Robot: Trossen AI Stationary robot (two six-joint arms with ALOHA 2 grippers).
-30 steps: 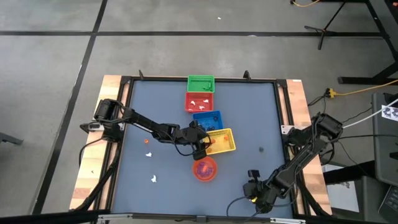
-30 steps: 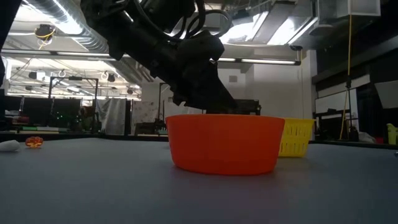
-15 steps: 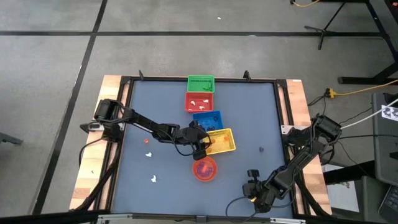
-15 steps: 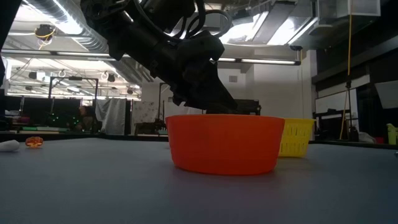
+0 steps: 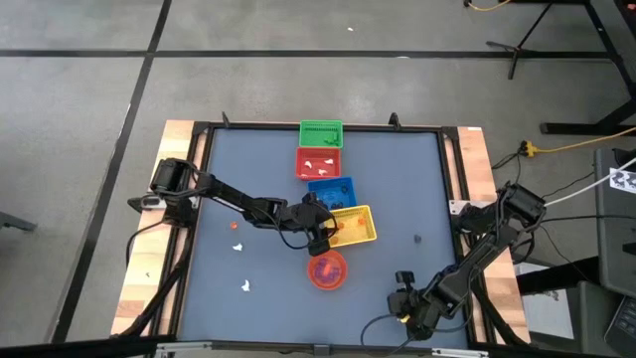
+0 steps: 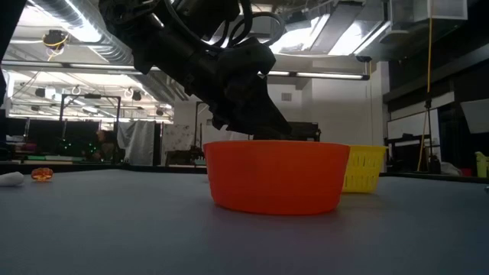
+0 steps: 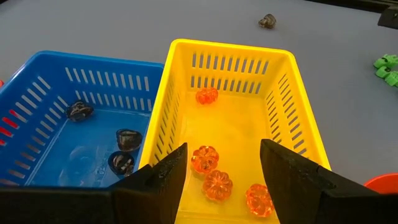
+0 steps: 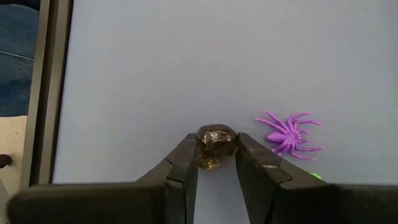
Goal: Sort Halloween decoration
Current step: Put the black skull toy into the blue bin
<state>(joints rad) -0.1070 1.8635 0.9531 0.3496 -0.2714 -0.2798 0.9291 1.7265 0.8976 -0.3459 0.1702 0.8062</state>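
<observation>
Left gripper hangs over the middle of the desk, at the near end of the yellow basket, fingers spread apart and empty; its wrist view looks down between them into that basket. Yellow basket holds four orange pumpkin trinkets: three toward the gripper's end, one at the far wall. Blue basket sits touching it on one side, with three dark trinkets on its floor. A row of four baskets runs from the desk's far edge toward the middle: green basket, red basket with white pieces inside, blue, then yellow set slightly askew. Round orange bowl stands just beside the yellow basket on the near side, a few small trinkets showing in it from above. Right gripper is low at the desk's near edge, toward the right corner, fingers pressed against both sides of a dark brownish trinket that rests on the desk surface, so it is grasping that piece. A purple spider lies near it on the desk, not touching. Loose pieces toward the left edge of the desk: one small orange trinket, a white trinket next to it, another white trinket nearer the front. A single dark trinket lies apart on the right half of the desk. Green trinkets are visible past the yellow basket in the left wrist view.
</observation>
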